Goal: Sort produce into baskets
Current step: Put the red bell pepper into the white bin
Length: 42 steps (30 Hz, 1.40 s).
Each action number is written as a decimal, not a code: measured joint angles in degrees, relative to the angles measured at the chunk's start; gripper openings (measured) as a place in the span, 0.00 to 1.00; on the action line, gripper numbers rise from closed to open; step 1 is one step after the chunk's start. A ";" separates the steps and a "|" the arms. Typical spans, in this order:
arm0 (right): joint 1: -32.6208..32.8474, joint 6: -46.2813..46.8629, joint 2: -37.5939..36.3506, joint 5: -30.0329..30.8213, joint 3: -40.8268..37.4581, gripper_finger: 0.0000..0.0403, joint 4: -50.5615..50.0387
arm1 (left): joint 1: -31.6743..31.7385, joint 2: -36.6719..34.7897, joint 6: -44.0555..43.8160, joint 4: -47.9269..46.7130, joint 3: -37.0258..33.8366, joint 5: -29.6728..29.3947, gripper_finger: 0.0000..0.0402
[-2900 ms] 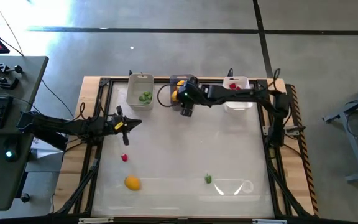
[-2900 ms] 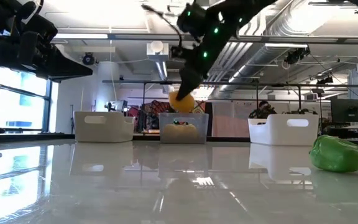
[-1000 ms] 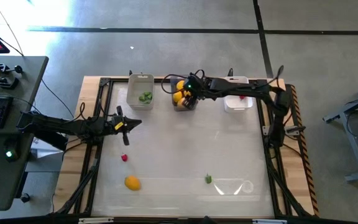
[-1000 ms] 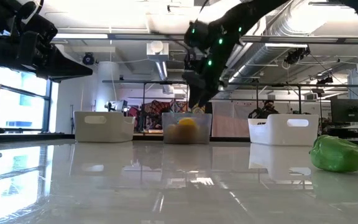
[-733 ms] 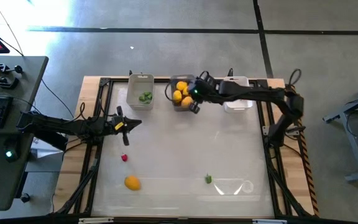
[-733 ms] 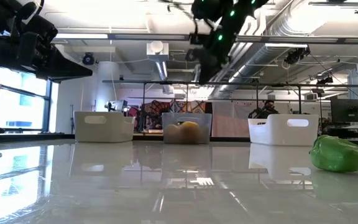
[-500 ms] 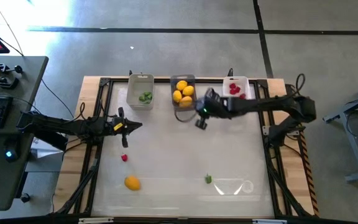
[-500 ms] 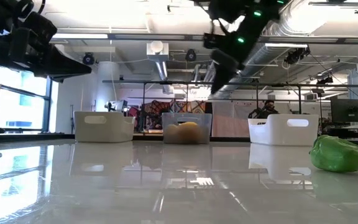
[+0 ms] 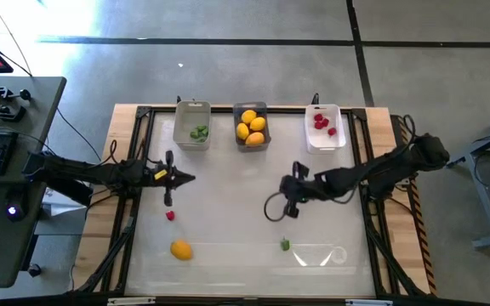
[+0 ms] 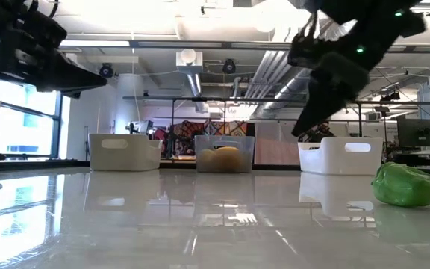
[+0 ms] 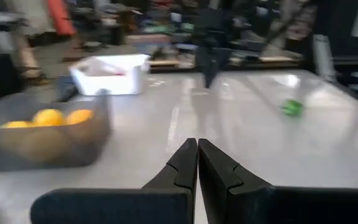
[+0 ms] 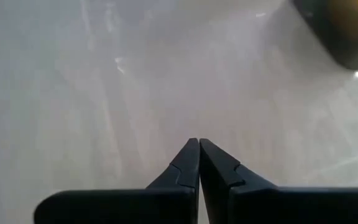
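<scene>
Right gripper (image 9: 293, 202) hangs mid-table, fingers closed, empty, near green piece (image 9: 285, 245): likely next pick. Left gripper (image 9: 169, 178) closed, empty, above red berry (image 9: 170, 216). Lemon (image 9: 181, 250) unsorted at near edge.

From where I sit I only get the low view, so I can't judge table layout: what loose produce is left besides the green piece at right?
Observer: An orange-yellow fruit lies near the front left of the table.
Operator: Anything else?
Observer: A small red berry lies just beyond it, near the left gripper.
Operator: Is the right gripper carrying anything?
Observer: No, the right gripper is shut and empty, above the table's middle, short of the green piece.
</scene>
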 joint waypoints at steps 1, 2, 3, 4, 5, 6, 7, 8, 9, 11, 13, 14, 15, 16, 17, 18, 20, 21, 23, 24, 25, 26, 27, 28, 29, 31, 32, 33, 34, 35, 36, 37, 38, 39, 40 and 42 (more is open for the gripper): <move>0.84 0.34 0.01 0.26 -0.46 0.00 0.95 | -0.43 0.29 0.01 -0.31 0.25 1.55 0.00; 1.49 0.45 0.02 0.96 -0.72 0.00 1.49 | -1.01 0.89 0.11 -0.35 0.74 2.76 0.00; 2.04 0.51 0.02 1.99 -0.81 0.00 1.78 | -1.67 1.61 0.49 -0.37 1.56 3.47 0.00; 2.50 0.50 0.02 3.05 -0.81 0.00 2.02 | -2.41 2.29 0.75 -0.77 2.62 3.86 0.00; 2.79 0.43 0.02 3.93 -0.81 0.00 2.33 | -3.22 3.10 0.99 -1.98 4.00 4.12 0.00; 2.95 0.37 0.02 4.67 -0.81 0.00 2.52 | -4.03 4.10 1.02 -3.79 5.66 4.31 0.00; 3.04 0.09 0.02 5.00 -0.81 0.00 2.60 | -4.91 5.22 0.97 -5.70 7.49 4.40 0.00; 3.04 -0.12 0.02 5.20 -0.81 0.00 2.61 | -5.86 6.51 0.60 -7.69 9.47 4.51 0.00; 2.97 -0.20 0.02 5.24 -0.81 0.00 2.61 | -6.85 7.85 0.21 -10.00 11.40 4.66 0.00; 2.78 -0.22 0.02 5.34 -0.81 0.00 2.59 | -9.09 11.12 -1.22 -14.20 15.24 4.81 0.00; 2.78 -0.22 0.02 5.57 -0.81 0.00 2.61 | -11.60 14.82 -3.30 -18.28 18.91 4.87 0.00; 2.78 -0.19 0.02 5.76 -0.81 0.00 2.59 | -12.98 16.86 -4.50 -20.60 20.65 4.87 0.00; 2.78 -0.02 0.02 6.03 -0.81 0.00 2.59 | -14.44 18.95 -5.70 -23.14 22.28 5.10 0.00; 2.78 0.37 0.02 6.13 -0.81 0.00 2.59 | -15.99 21.12 -6.87 -25.41 23.87 5.57 0.00; 2.79 0.43 0.02 6.15 -0.81 0.00 2.60 | -17.61 23.44 -7.74 -27.59 25.39 5.80 0.00; 2.91 0.54 0.02 6.18 -0.81 0.00 2.59 | -19.28 25.64 -8.59 -29.48 26.82 5.80 0.00; 3.19 0.56 0.02 6.52 -0.81 0.00 2.59 | -22.60 29.94 -10.66 -32.82 29.53 5.57 0.00; 3.35 0.57 0.03 6.66 -0.81 0.00 2.59 | -24.11 31.96 -12.09 -34.73 30.91 5.33 0.00; 3.68 0.59 0.02 6.77 -0.81 0.00 2.59 | -26.71 35.88 -15.37 -39.42 33.87 5.01 0.01; 3.82 0.59 0.04 6.77 -0.81 0.00 2.59 | -27.91 37.62 -17.00 -42.14 35.33 4.75 0.02; 3.95 0.59 0.04 6.78 -0.81 0.00 2.59 | -29.01 39.31 -18.38 -44.80 36.72 4.30 0.02; 4.08 0.59 0.04 6.82 -0.81 0.00 2.59 | -30.16 40.94 -19.67 -47.23 37.98 3.42 0.03; 4.13 0.59 0.04 6.90 -0.81 0.00 2.58 | -31.25 42.45 -20.84 -49.68 39.30 2.26 0.04; 4.11 0.59 0.04 6.93 -0.81 0.00 2.59 | -32.16 43.84 -22.05 -52.09 40.51 1.24 0.06; 4.11 0.62 0.04 6.93 -0.81 0.00 2.59 | -32.95 45.18 -23.39 -54.49 41.68 0.76 0.07; 4.11 0.81 0.04 6.92 -0.81 0.00 2.59 | -33.81 47.51 -26.27 -58.98 43.50 0.76 0.10; 4.11 0.83 0.04 6.92 -0.81 0.00 2.59 | -34.06 48.51 -28.00 -60.95 44.07 0.83 0.12; 4.11 0.83 0.04 6.92 -0.81 0.00 2.59 | -34.18 49.39 -30.07 -62.71 44.47 1.07 0.14; 4.11 0.83 0.04 6.92 -0.81 0.00 2.59 | -34.29 50.18 -32.51 -63.97 44.59 1.24 0.17; 4.11 0.83 0.04 6.92 -0.81 0.00 2.59 | -34.28 50.89 -35.12 -64.89 44.57 1.60 0.19; 4.11 0.83 0.04 6.92 -0.81 0.00 2.59 | -34.25 51.51 -37.62 -65.37 44.33 2.14 0.22; 4.11 0.83 0.05 6.92 -0.81 0.00 2.59 | -34.16 52.05 -39.95 -65.79 44.09 2.45 0.24; 4.11 0.83 0.06 6.92 -0.81 0.00 2.59 | -34.06 52.69 -42.14 -66.05 43.86 2.68 0.27; 4.11 0.83 0.07 6.91 -0.81 0.00 2.59 | -33.84 53.25 -43.69 -65.88 43.62 3.08 0.29; 4.11 0.85 0.07 6.92 -0.81 0.00 2.59 | -33.53 53.73 -44.81 -65.51 43.34 3.82 0.32; 4.11 0.83 0.07 6.90 -0.81 0.00 2.61 | -32.85 54.85 -46.40 -65.61 43.15 4.72 0.37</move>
